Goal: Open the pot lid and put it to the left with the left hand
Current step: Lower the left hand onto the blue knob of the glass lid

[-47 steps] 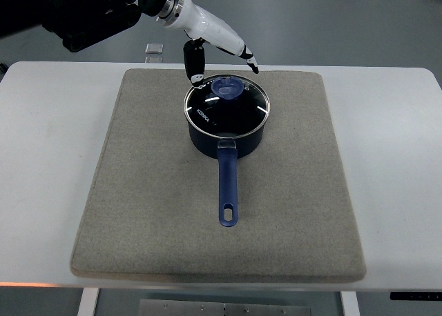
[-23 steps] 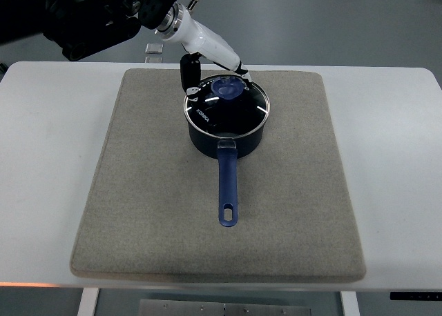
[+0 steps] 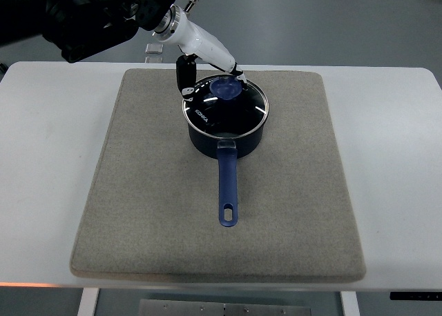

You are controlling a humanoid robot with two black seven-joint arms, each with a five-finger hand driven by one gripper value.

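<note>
The glass lid [image 3: 225, 107] on the saucepan [image 3: 224, 133] has the open left hand fingers near its blue knob [image 3: 226, 87]; bare grey mat [image 3: 148, 192] is seen at 9 o'clock on the white surface [image 3: 48, 157].

So we've got a white table [image 3: 41, 164] here, with a big grey felt mat [image 3: 138, 212] covering most of the middle and stopping short of every edge. Over by the far edge, just off the mat's far left corner, sits a small clear block thing [image 3: 153, 50].
</note>
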